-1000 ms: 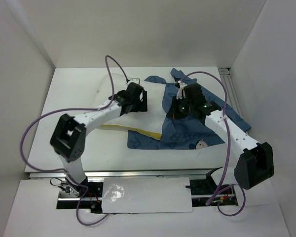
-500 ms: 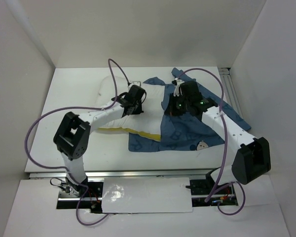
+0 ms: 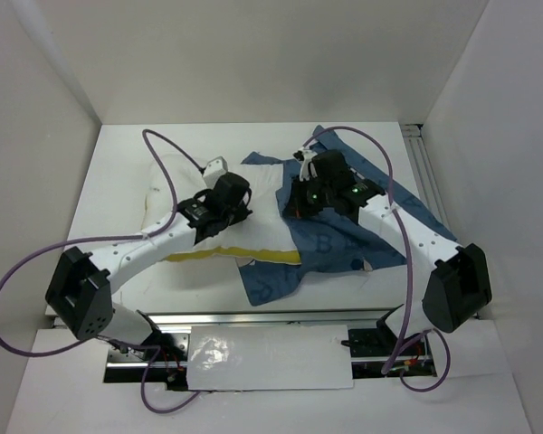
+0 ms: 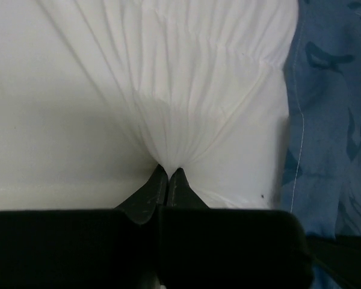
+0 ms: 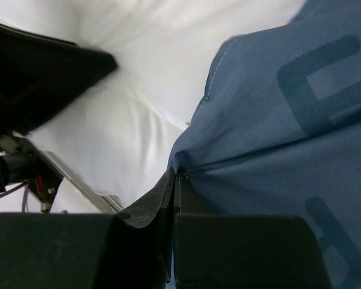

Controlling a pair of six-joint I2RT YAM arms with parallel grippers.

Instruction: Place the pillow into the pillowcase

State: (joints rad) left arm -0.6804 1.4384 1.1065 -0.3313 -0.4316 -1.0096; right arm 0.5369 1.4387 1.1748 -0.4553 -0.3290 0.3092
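The white pillow (image 3: 176, 212) lies left of centre, its yellow trim (image 3: 244, 257) along the near edge, and its right end reaches into the dark blue pillowcase (image 3: 344, 246). My left gripper (image 3: 242, 206) is shut on a pinch of pillow fabric, and in the left wrist view creases in the pillow (image 4: 198, 90) fan out from the left gripper (image 4: 169, 171). The pillowcase (image 4: 331, 120) borders it on the right. My right gripper (image 3: 295, 206) is shut on the pillowcase's open edge. The right wrist view shows the right gripper (image 5: 176, 174) holding the blue pillowcase (image 5: 289, 120) lifted over the pillow (image 5: 138, 132).
White walls close in the table on three sides. A metal rail (image 3: 253, 318) runs along the near edge and another rail (image 3: 421, 154) sits at the far right. Purple cables (image 3: 163, 154) loop above both arms. The left arm's black wrist (image 5: 36, 72) is close to the right gripper.
My left gripper has shut on the pillow, and the left arm has swung left and nearer. Pillow and pillowcase have shifted left, and the case's near corner hangs closer to the edge. The right gripper stayed shut.
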